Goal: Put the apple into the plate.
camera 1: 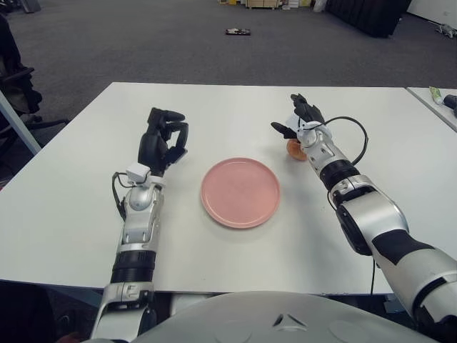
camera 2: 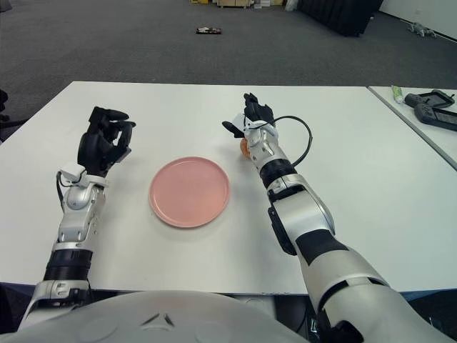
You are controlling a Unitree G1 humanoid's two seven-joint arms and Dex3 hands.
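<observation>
A pink plate [camera 1: 240, 191] lies empty in the middle of the white table [camera 1: 71, 207]. The apple [camera 1: 293, 149], orange-red, sits on the table just right of and behind the plate, mostly covered by my right hand. My right hand [camera 1: 293, 118] is over the apple with its fingers spread, the palm above the fruit and the fingertips past its far side. The fingers are not closed around it. My left hand [camera 1: 166, 136] shows left of the plate, fingers curled and holding nothing.
A second table [camera 1: 437, 100] stands at the right with a black device [camera 2: 435, 114] on it. A dark chair [camera 1: 14, 86] is off the table's left side. A small object [camera 1: 237, 31] lies on the far floor.
</observation>
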